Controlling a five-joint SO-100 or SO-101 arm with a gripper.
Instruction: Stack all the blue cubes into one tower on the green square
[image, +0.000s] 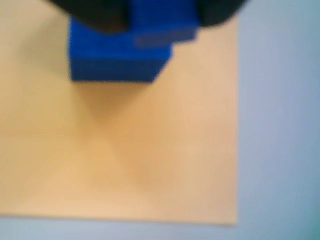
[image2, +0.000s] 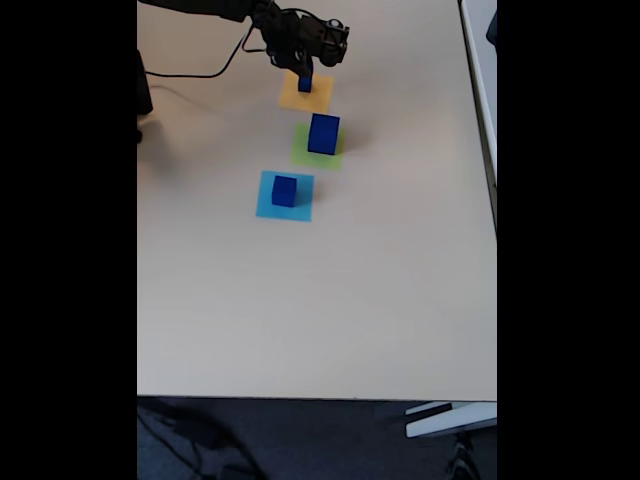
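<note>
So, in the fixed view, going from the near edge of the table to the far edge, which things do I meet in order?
Blue cube on the light-blue square → larger blue cube on the green square → small blue cube on the orange square, under the claw.

Black arm reaching in from the far left of the fixed view, stretched rightward over the far part of the table, wrist bent down. Gripper (image2: 305, 76) pointing downward at the far end of the scene, fingers closed around a small blue cube (image2: 304, 84). In the wrist view, dark blurred fingers (image: 100, 15) at the top edge, one on each side of that cube.
</note>
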